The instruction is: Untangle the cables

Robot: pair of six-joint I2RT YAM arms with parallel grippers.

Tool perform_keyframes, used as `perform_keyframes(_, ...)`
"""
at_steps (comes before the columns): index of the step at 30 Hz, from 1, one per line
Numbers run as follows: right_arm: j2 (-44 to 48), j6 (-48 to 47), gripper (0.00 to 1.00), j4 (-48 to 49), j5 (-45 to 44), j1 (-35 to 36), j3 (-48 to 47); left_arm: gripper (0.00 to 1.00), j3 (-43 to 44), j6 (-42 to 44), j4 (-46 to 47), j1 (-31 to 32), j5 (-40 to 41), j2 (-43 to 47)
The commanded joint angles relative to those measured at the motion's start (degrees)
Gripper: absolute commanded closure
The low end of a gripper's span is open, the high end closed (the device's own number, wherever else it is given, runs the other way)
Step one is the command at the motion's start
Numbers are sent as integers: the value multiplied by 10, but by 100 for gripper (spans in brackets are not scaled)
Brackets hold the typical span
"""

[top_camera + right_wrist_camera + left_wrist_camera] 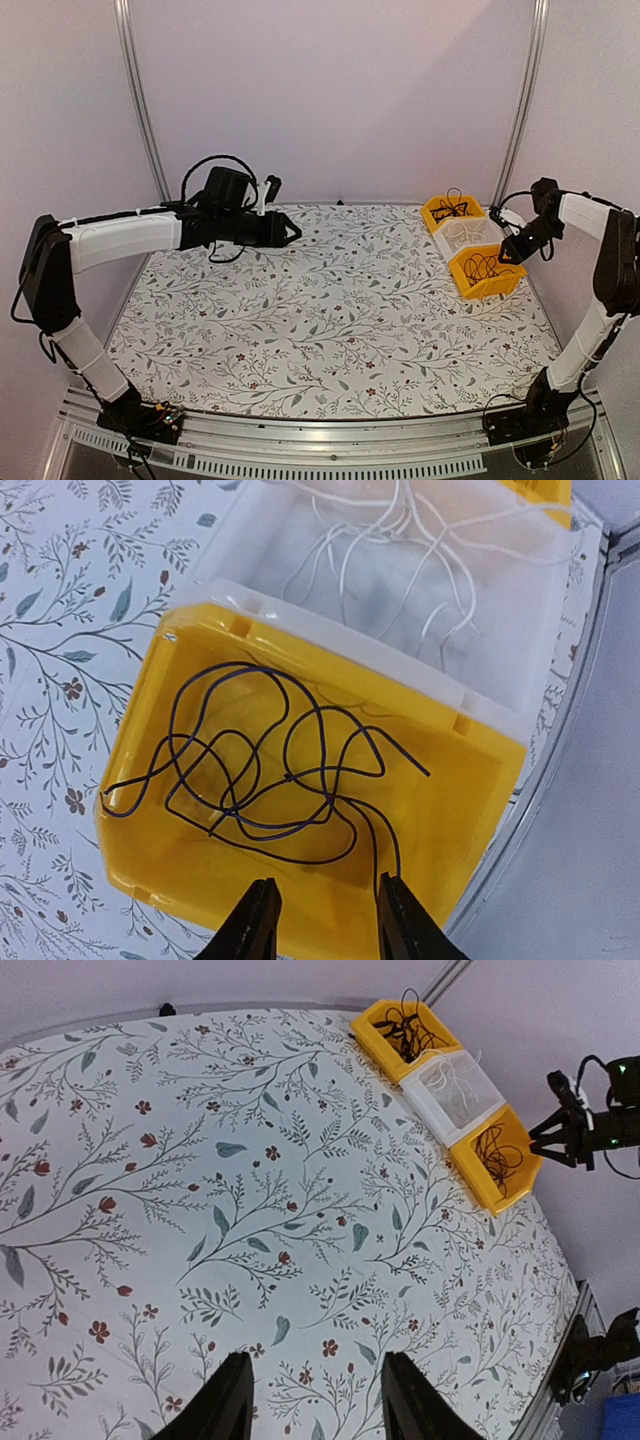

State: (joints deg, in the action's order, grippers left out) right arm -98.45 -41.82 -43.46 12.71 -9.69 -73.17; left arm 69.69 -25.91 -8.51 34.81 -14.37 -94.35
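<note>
A loose bunch of thin dark cables [280, 770] lies in the near yellow bin [450, 810]; it also shows in the top view [483, 268] and in the left wrist view [497, 1150]. A second black bunch [447, 210] fills the far yellow bin [375, 1035]. My right gripper [327, 882] is open and empty, just above the near bin's cables at its right side [503, 255]. One strand runs close to its right finger [400, 920]; I cannot tell whether they touch. My left gripper [315, 1360] is open and empty, high over the far left of the table [297, 232].
A white bin [468, 235] with thin white wires [400, 550] sits between the two yellow bins at the table's far right. The floral tablecloth [330, 310] covers the table. Its right edge [560, 730] runs close beside the bins. Metal frame posts [140, 100] stand at the back.
</note>
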Motion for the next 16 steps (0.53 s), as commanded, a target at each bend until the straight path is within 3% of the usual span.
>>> perform_keyframes(1, 110, 32, 57, -26, 63, 2, -58, 53, 15, 15, -64, -16, 80, 21)
perform_keyframes(7, 218, 175, 41, 86, 141, 2, -63, 52, 34, 34, -97, -53, 142, 41)
perform_keyframes(10, 253, 258, 3, 151, 122, 2, -58, 51, 55, 61, -115, -69, 164, 43)
perform_keyframes(16, 285, 302, 1, 187, 122, 2, -63, 49, 95, 108, -137, -71, 209, 60)
